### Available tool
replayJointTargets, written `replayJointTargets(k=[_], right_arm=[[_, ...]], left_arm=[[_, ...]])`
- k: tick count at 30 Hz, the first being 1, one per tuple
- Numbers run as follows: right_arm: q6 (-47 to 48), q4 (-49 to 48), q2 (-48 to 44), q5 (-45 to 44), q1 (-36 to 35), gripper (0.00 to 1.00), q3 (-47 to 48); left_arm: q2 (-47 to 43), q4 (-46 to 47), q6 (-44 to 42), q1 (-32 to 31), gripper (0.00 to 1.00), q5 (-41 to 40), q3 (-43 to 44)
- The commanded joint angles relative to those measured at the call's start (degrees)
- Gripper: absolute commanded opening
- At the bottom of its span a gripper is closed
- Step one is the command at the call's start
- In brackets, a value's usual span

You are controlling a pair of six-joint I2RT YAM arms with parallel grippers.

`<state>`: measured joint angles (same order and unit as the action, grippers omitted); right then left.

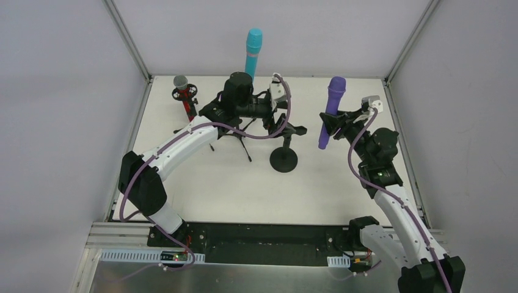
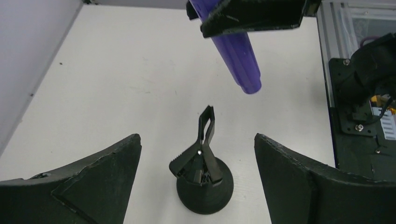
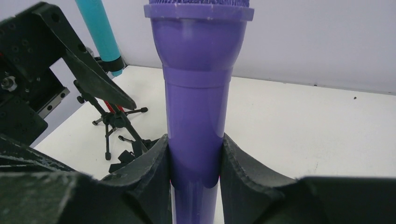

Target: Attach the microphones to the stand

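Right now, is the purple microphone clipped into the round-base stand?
No, the purple microphone sits in the right jaws, clear of the stand, whose clip holds nothing.

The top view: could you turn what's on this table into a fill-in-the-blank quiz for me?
The purple microphone is held by the robot's ___ arm.
The left end effector, above the black clip stand, is ___, gripping nothing.
The red microphone has a ___ mesh head.
The cyan microphone stands with its head pointing ___.
Missing words: right, open, grey, up.
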<state>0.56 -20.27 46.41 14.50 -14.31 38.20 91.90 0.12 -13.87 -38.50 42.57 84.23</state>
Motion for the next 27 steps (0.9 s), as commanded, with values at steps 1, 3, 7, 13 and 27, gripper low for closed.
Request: replayJointTargets(k=[1,3,7,13,27], right_arm=[[-1.2,-18.0,2.9,6.9,1.7,0.0,-2.3],[-1.0,-22.7,4.8,8.2,2.0,0.0,-3.4],[0.7,-29.9,8.3,10.1,2.2,0.0,-5.0],[1.4,-39.0,11.5,10.2,2.2,0.0,-7.9],[3.0,-45.9,14.9,12.9,2.4,0.0,-9.3]], left_arm=[[-2.6,5.9,-1.3,2.0,0.89,5.9,-6.5],[-4.3,11.6,-0.7,2.6,0.89,5.8,-10.8],[-4.6,13.7,0.4,4.4,0.81,9.6,-12.6],[-4.6,21.8,2.5,5.1,0.93,5.3,-18.0],[-1.1,26.0,2.2,5.2,0.96,9.1,-17.5]])
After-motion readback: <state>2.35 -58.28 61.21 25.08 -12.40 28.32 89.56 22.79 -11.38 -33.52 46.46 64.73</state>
